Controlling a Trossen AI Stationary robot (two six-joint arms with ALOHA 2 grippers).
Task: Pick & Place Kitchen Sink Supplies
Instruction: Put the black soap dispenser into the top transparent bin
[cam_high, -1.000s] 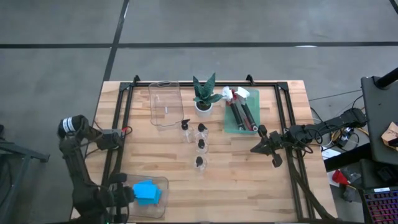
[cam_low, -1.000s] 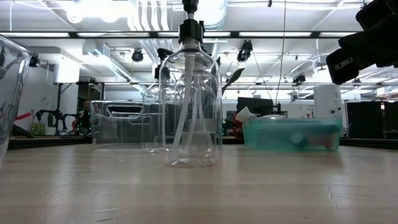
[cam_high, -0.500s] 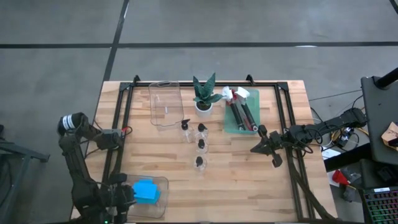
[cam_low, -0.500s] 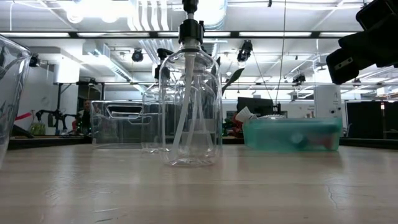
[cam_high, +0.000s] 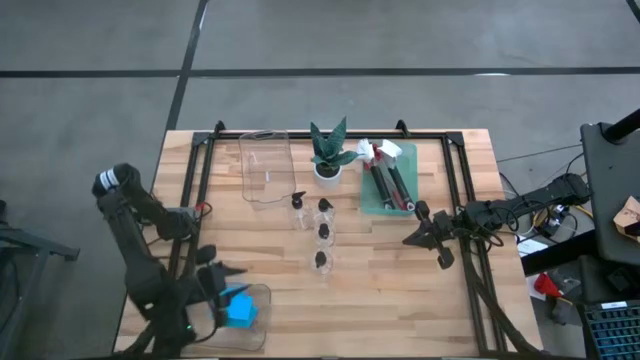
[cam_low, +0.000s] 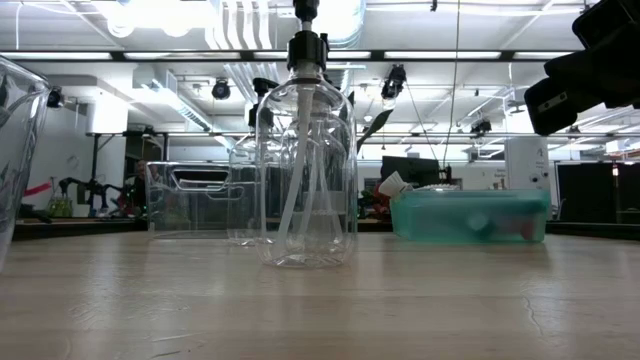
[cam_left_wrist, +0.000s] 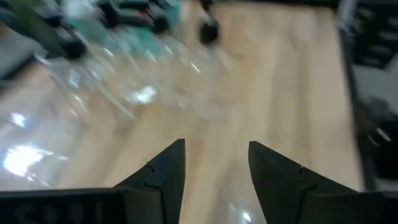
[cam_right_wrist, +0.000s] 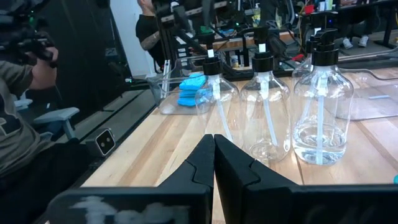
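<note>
Presently we note left gripper (cam_high: 228, 272) fingers apart above blue sponges (cam_high: 238, 306); right gripper (cam_high: 408, 240) closed, empty.

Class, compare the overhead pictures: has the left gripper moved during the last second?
Yes. The left gripper has lifted off the blue sponges in the clear tray, shifting toward the table's middle, and opened.

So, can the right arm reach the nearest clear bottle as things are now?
Probably yes. The right gripper hangs shut beside the row, bare table separating it from the nearest bottle; it must open first.
</note>
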